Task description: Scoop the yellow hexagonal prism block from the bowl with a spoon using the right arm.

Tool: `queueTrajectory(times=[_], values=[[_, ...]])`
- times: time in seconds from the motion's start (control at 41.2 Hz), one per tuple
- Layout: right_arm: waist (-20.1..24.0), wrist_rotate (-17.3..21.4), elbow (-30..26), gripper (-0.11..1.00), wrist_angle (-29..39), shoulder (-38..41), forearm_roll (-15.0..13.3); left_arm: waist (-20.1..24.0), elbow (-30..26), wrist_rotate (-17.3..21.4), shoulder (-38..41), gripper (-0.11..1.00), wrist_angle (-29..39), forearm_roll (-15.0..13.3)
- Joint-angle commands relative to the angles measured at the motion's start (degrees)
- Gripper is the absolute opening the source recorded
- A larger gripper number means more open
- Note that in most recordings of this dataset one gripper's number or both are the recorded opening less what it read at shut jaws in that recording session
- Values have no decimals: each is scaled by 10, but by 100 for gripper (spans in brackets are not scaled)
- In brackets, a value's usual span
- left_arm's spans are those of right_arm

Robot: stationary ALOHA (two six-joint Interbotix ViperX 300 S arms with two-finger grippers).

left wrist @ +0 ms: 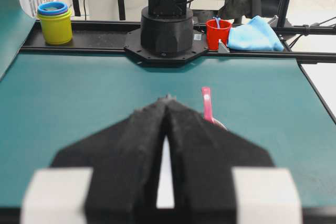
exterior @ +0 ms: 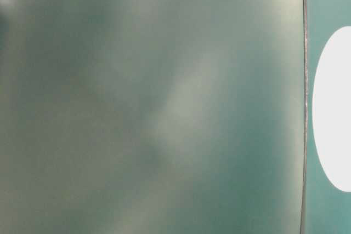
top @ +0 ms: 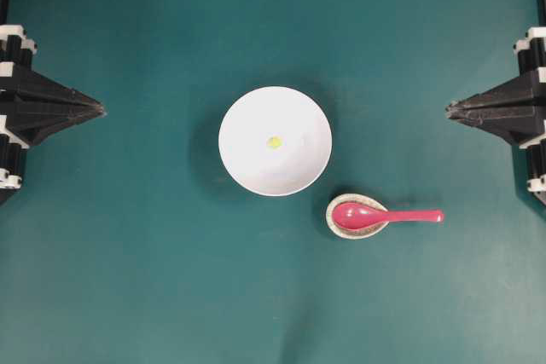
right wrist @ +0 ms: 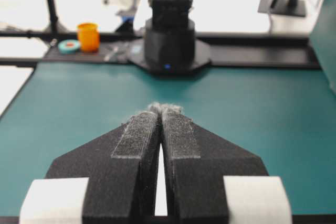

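**On the green table: glossy spoon, tiny block, nothing picked up yet**

Near the middle of the table (top: 128,279) sat the white bowl (top: 247,164), with the little yellow block (top: 275,142) lying loose at its bottom, about dead centre. Just beside the bowl, toward the table's right front, the pink spoon (top: 375,216) lay with its scoop in a small speckled spoon rest (top: 341,229) and its handle poking out toward the right edge.

Both arms were parked at the side edges, well apart from everything. The right gripper (top: 450,109) had its jaws pressed together with nothing between them, and the left gripper (top: 100,109) looked the same, empty and closed.

My guess on handling: the spoon looked hard and shiny, so probably stiff but slippery, maybe breakable if dropped. The handle was the obvious place to grab, since it stuck out free of the rest and pointed at the right arm. I'd pinch it mid-handle or a bit toward the end, across the narrow sides.

The block looked very light, and I'd expect it to skid up the smooth bowl wall rather than climb into the scoop.
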Motion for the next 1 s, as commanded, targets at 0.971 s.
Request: queueTrajectory(times=[0.971], values=[[-6, -7, -23, 0, 13, 34, -9, 4, -27, 4, 5, 10, 33, 8]])
